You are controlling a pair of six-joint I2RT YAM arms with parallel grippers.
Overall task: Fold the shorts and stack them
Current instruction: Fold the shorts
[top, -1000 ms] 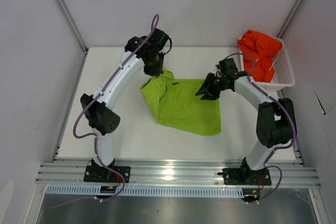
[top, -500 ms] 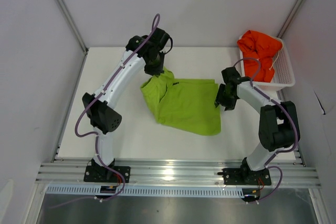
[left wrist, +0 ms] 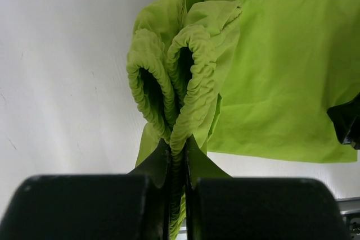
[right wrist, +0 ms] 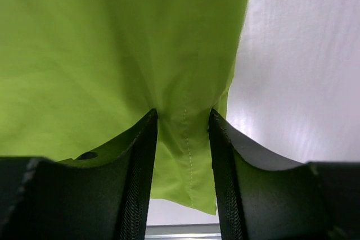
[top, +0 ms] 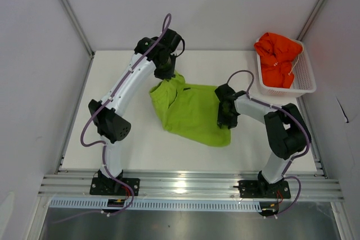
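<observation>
The left gripper point(left wrist: 178, 158) is clamped on the gathered waistband of the lime green shorts point(top: 194, 113), which spread flat toward the right gripper point(right wrist: 183, 125); its half-parted fingers straddle their hem, grip unclear; the orange-red shorts point(top: 278, 57) sit beyond it, in a basket point(top: 306, 77)

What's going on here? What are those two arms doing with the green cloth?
Two robot arms are working on a pair of lime green shorts spread on the white table, apparently to fold it. The left gripper is clamped on the bunched elastic waistband at the far end. The right gripper is at the shorts' right edge, its jaws apart with the cloth between them. A second, orange-red pair lies crumpled in the white basket at the far right, untouched.
</observation>
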